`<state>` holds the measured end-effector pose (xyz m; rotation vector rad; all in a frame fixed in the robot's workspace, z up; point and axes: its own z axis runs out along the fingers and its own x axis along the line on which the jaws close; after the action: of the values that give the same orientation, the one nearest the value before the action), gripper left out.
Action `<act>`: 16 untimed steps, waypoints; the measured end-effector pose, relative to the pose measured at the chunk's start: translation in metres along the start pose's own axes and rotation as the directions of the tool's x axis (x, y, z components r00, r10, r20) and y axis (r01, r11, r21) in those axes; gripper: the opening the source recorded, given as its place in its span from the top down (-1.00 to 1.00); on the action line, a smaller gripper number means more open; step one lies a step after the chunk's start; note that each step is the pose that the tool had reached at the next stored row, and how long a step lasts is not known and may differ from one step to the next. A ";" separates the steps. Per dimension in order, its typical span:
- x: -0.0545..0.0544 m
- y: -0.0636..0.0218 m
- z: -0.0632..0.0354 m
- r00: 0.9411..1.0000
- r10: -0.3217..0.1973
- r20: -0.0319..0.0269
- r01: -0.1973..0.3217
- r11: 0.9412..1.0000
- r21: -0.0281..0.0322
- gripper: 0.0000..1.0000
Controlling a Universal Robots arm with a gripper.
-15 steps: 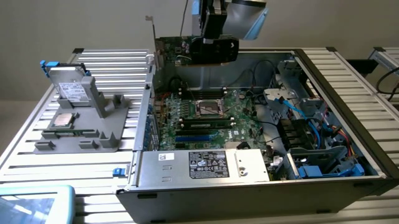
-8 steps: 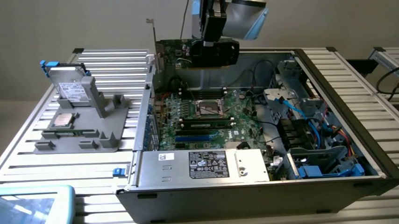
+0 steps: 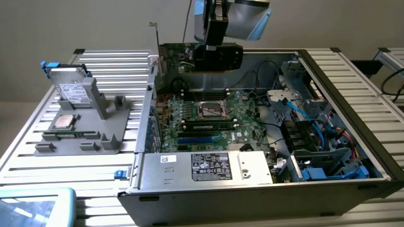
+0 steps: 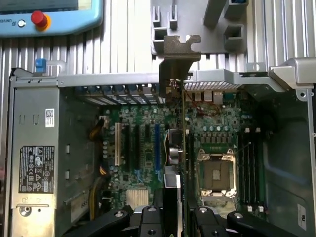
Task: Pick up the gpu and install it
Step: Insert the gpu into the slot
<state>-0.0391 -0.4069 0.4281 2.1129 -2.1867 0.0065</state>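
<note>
Green circuit board, black shroud, silver bracket: the gpu [image 3: 180,52] hangs edge-down over the open case [image 3: 353,94], above the motherboard [image 3: 208,118], pinched between the jaws of the gripper [image 3: 218,47]. Risks: a slight tilt or offset would jam the thin rigid card's edge beside the blue slot [image 4: 157,143], and the bent bracket tab could snag the sheet-metal rear wall [image 4: 123,79].

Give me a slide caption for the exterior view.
Robot hand holds the green, black-shrouded graphics card above the open dark computer case.
</note>
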 end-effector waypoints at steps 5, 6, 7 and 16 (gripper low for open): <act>-0.001 -0.0037 0.0053 1.000 0.011 0.001 -0.011 1.000 0.005 0.45; -0.001 -0.0045 0.0069 1.000 0.012 0.001 -0.012 1.000 0.005 0.45; -0.001 -0.0049 0.0083 1.000 0.013 0.001 -0.013 1.000 0.006 0.45; 0.000 -0.0063 0.0243 1.000 0.017 0.001 -0.017 1.000 0.007 0.45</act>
<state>-0.0345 -0.4091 0.4036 2.0983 -2.2090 0.0145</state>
